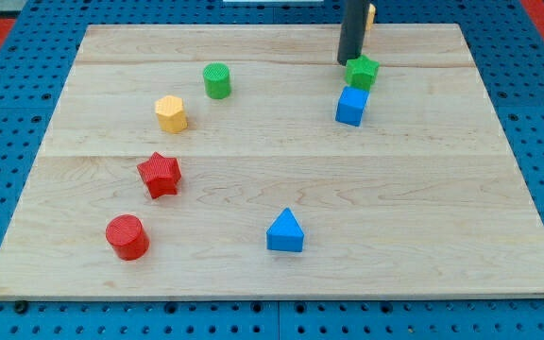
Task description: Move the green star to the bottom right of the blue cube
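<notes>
Green star [363, 71] near surface's [423, 189] top-right corner, just above blue cube [351, 106]. My tip [348, 62] touching star's left. No hand, only rod. Green cylinder [217, 81], yellow block [171, 113] well left.

the rod [353, 28] is running off the view's top edge, so its upper part is not showing. it is covering most of a yellow block [371, 12] at the worktop's [442, 208] far edge, near the right corner; that block's shape cannot be told.
</notes>
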You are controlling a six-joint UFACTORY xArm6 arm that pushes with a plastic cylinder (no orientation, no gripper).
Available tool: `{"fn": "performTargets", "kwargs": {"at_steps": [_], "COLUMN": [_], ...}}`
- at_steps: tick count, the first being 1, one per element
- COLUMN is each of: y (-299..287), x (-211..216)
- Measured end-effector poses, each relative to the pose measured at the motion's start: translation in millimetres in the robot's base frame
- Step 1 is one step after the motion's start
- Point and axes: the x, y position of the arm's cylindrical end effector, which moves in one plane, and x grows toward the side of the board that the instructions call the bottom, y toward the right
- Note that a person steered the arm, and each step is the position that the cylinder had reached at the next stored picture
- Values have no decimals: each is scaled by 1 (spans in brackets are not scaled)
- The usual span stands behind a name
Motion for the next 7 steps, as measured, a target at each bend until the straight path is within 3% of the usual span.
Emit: {"fn": "performTargets", "kwargs": {"at_steps": [1,5,6,7], "y": [6,16,16,21], "x": [-1,120,136,127]}}
